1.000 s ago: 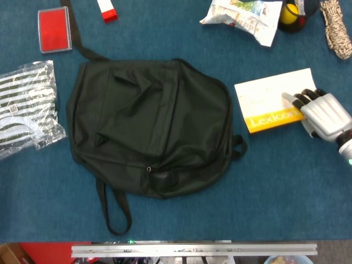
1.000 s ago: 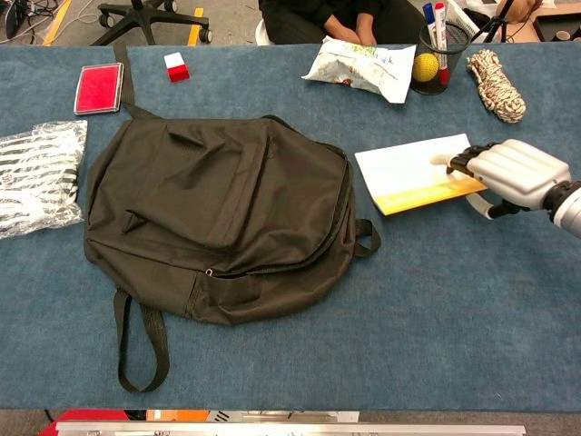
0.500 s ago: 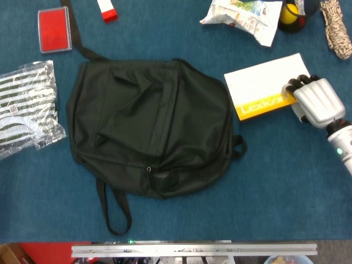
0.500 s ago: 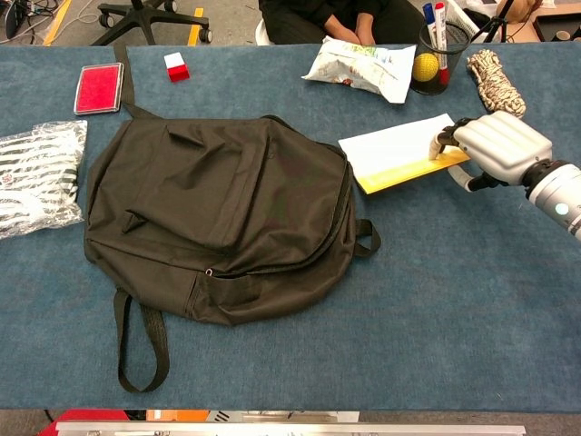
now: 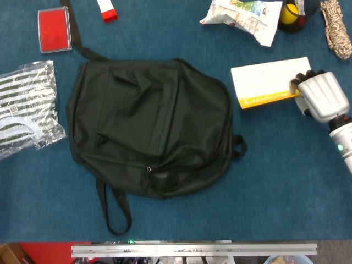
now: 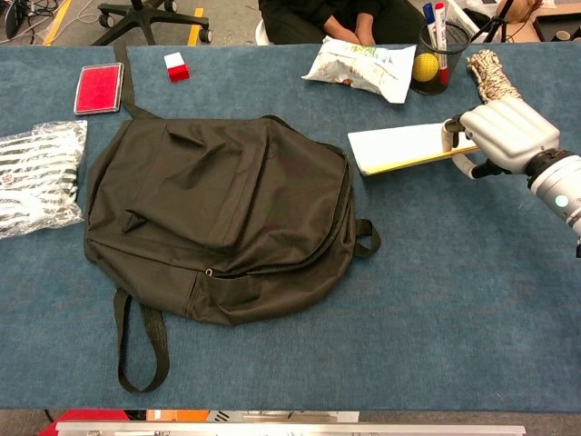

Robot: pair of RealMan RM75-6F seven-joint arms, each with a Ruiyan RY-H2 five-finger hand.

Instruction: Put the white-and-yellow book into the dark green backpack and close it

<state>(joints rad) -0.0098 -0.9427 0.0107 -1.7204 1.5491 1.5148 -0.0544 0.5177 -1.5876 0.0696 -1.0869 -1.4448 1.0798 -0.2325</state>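
Note:
The dark green backpack (image 5: 148,126) (image 6: 218,213) lies flat in the middle of the blue table, unzipped, one strap toward the back and one toward the front. To its right, my right hand (image 5: 322,96) (image 6: 501,134) grips the right edge of the white-and-yellow book (image 5: 265,81) (image 6: 399,148). The book is raised at its right end and tilted, so its yellow band shows only as a thin strip. Its left end is just right of the backpack's top. My left hand appears in neither view.
A red case (image 5: 54,28), a red-and-white block (image 5: 106,10) and a striped plastic bag (image 5: 25,107) lie at the left. A snack bag (image 5: 242,15), a pen cup with a yellow ball (image 6: 428,64) and a rope coil (image 6: 495,84) sit at the back right.
My right hand has lifted the book's right end off the table, tilting the book, after sliding it toward the backpack. The backpack has not moved.

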